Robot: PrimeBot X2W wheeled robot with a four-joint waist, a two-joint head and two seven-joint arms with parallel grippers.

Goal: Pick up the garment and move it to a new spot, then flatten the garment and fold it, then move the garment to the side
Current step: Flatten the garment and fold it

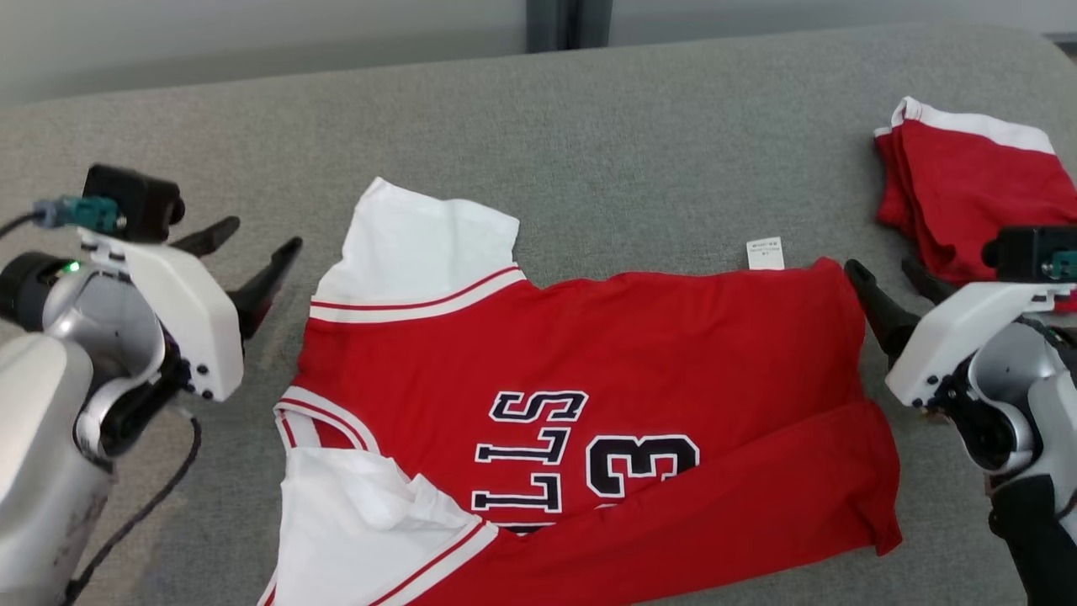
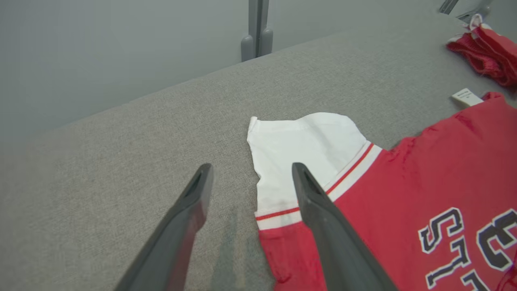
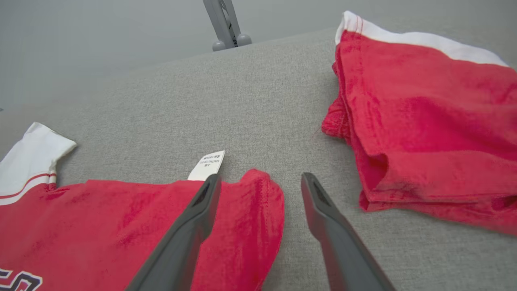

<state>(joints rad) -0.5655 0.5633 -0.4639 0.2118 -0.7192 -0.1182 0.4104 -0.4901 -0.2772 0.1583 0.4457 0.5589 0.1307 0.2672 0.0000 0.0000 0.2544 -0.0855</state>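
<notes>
A red jersey garment [image 1: 589,396] with white sleeves and dark lettering lies spread on the grey surface, its near edge folded over. The far white sleeve [image 2: 307,149] sticks out toward the back, and a small white label [image 3: 207,165] pokes out at the far hem corner. My left gripper [image 1: 252,252] hovers open just left of that sleeve, holding nothing; in the left wrist view one finger [image 2: 323,218] overlaps the sleeve cuff. At the hem's far right corner my right gripper [image 1: 892,290] stands open and empty, its fingers straddling the corner [image 3: 258,194].
A second folded red and white garment [image 1: 968,181] lies at the back right, close to my right gripper. Bare grey fabric surface [image 1: 589,151] stretches behind the jersey. A grey post [image 2: 256,32] stands beyond the far edge.
</notes>
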